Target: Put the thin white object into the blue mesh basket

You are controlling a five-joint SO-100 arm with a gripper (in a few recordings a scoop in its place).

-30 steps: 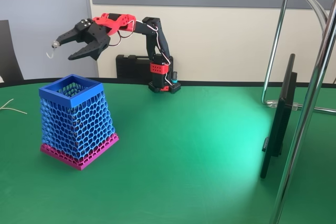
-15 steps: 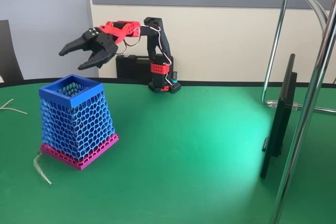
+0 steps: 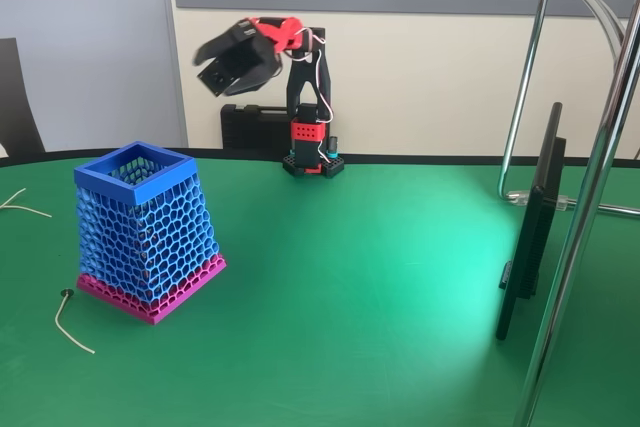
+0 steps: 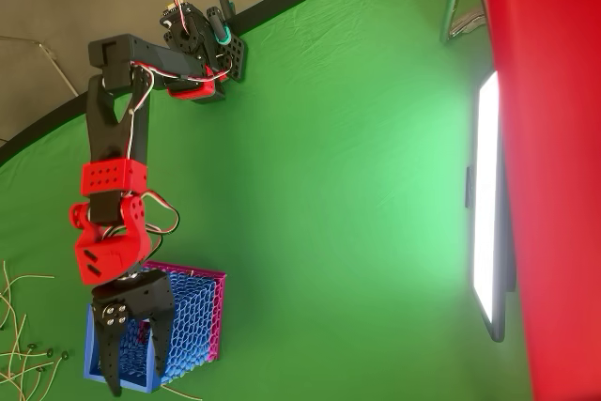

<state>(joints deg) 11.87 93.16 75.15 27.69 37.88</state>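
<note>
Fixed view first: the green bench point(image 3: 350, 297) carries everything, and the red-and-black arm point(image 3: 305, 72) stands at its far edge, folded up high. From above we see the same bench point(image 4: 329, 185) with the arm point(image 4: 108, 129) reaching along its left side.

The blue mesh basket point(image 3: 148, 222) stands upright on its pink base, below the fingers point(image 3: 225, 62) and to their left in the fixed view. Those fingers are blurred there, but they look spread, with nothing between them. In the overhead view the fingers point(image 4: 141, 382) are plainly parted and empty, and they overlap the rim of the basket point(image 4: 192, 321). Since the fixed view puts them high up, we take that overlap to come from height, not from closeness.

The thin white object point(image 3: 58, 325) lies flat on the bench, far below the fingers and further left. It sits just beside the basket's pink base, outside the mesh, with its tiny loop at the upper end. A forked pair of strands point(image 3: 20, 202) lies further back and is no part of the job.

We judge that the object is not yet in the basket, but the arm is now drawing back empty. The next move calls for drawing the parted fingers further back towards the arm's base.
</note>
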